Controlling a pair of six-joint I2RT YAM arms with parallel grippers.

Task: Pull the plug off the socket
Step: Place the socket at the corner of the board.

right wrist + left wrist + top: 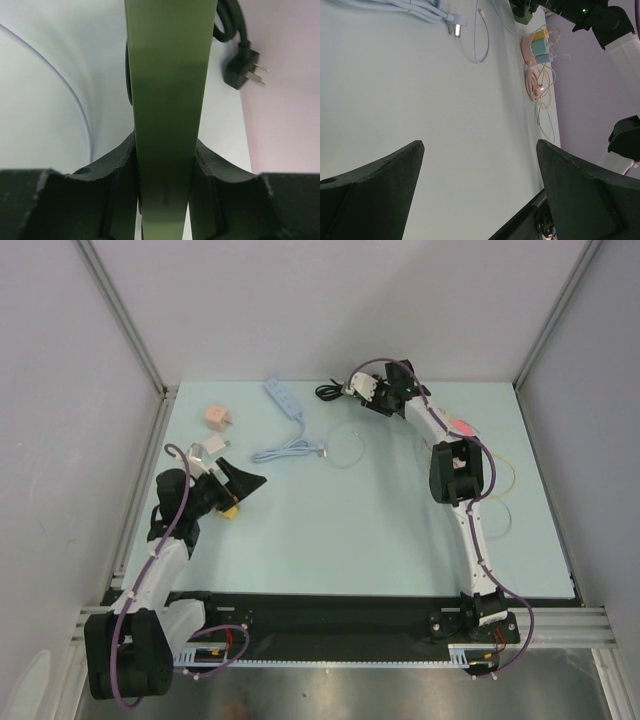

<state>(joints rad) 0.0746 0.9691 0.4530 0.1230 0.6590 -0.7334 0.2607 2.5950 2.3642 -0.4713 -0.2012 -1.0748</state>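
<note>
Reaching to the far edge of the pale table (380,530), the right arm ends in the right gripper (360,388), whose fingers (112,170) are pressed tight against both sides of a flat green bar (170,75). The bar runs straight out from between them. Beyond the fingertips and to the right of the bar lies the black plug (241,70), its metal prongs bare and touching nothing. Its black cord (328,392) curls behind the bar.

On the near left, the left gripper (479,165) hovers over bare table, its fingers (385,185) wide apart with nothing between them. Well ahead of those fingers lies a light blue power strip (283,398) with its cord (285,450) bundled. A pink power strip with yellow and blue chargers plugged in sits further off toward the right arm. A small pink adapter (216,418) rests near the left fingers.
</note>
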